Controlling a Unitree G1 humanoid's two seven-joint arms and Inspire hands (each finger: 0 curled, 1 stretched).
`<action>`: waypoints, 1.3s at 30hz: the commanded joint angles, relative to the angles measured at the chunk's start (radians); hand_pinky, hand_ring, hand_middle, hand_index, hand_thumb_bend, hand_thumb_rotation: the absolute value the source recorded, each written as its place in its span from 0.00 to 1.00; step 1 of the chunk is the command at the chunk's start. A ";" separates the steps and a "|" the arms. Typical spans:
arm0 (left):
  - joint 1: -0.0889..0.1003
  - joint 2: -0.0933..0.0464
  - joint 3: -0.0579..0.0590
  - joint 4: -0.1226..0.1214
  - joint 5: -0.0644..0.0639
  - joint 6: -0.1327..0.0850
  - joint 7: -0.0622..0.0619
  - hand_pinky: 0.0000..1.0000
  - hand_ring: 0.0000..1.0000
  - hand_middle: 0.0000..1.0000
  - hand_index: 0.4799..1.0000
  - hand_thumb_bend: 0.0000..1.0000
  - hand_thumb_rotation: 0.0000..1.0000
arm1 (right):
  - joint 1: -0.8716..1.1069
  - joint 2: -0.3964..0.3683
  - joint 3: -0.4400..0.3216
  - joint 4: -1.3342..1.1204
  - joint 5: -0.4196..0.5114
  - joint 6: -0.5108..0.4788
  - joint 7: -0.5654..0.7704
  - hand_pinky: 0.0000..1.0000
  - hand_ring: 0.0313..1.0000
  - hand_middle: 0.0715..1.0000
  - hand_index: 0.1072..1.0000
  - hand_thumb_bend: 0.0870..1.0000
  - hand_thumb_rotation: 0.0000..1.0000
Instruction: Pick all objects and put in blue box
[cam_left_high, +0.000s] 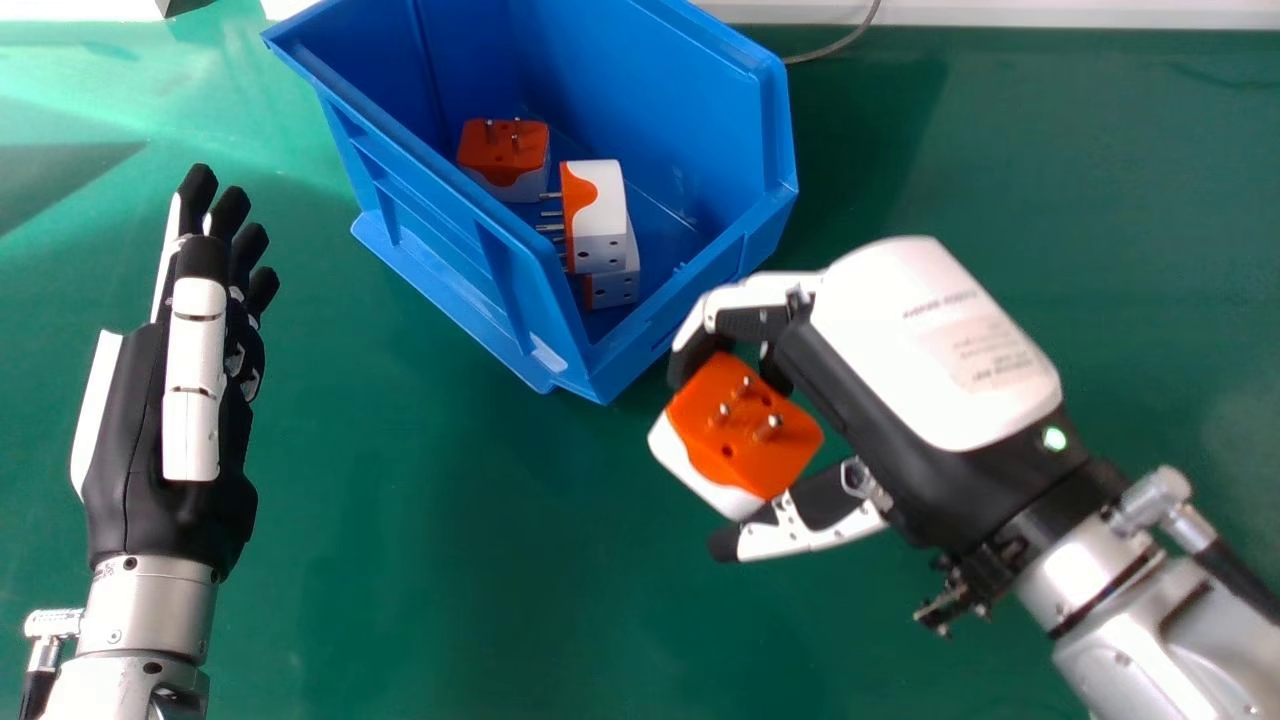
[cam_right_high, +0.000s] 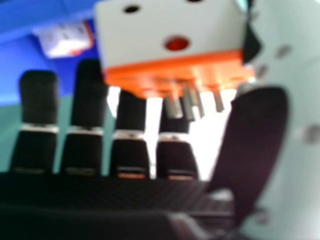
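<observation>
Right hand: right of centre in the head view, its back (cam_left_high: 900, 350) turned to the camera, knuckles aimed at the upper left; fingers curled at the top edge of its load and the thumb stretched out below
Hand state: closed around a white-and-orange plug adapter (cam_left_high: 740, 445), fingers on one side and thumb on the other
Right arm: silver forearm (cam_left_high: 1140, 620) slants in from the lower right corner
Held adapter: near the middle of the frame, just beside the near corner of the box, outside its rim; tilted, orange pin face toward the head camera
Right hand view: the adapter's pins stick out beside the dark fingers, with blue box wall beyond
Blue box: upper middle of the frame, open top, set at an angle on the green table (cam_left_high: 450, 600)
In the box (cam_left_high: 770, 170): one adapter (cam_left_high: 505, 150) toward the far left, pins up; a second adapter (cam_left_high: 600, 205) on its side, pins to the left; a third adapter (cam_left_high: 612, 287) partly hidden behind it
Left hand: left side of the frame, edge-on (cam_left_high: 135, 450), fingers straight toward the top, holding nothing
Cable: grey cable (cam_left_high: 835, 48) behind the box, at the top edge
</observation>
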 joint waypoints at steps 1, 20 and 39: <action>0.003 0.006 -0.001 -0.026 0.009 -0.007 0.003 1.00 0.99 1.00 1.00 0.49 0.98 | -0.040 0.015 -0.017 -0.029 0.025 -0.012 -0.007 0.31 0.39 0.45 0.45 0.44 0.00; 0.003 0.010 0.002 -0.022 -0.005 0.001 -0.028 1.00 1.00 1.00 1.00 0.45 1.00 | -0.299 0.126 0.044 0.110 -0.053 -0.018 -0.052 0.31 0.40 0.47 0.45 0.44 0.00; 0.015 0.013 0.008 -0.030 -0.002 0.002 -0.018 1.00 1.00 1.00 1.00 0.48 0.99 | -0.473 0.084 0.029 0.261 -0.102 -0.016 -0.071 0.31 0.39 0.45 0.46 0.44 0.00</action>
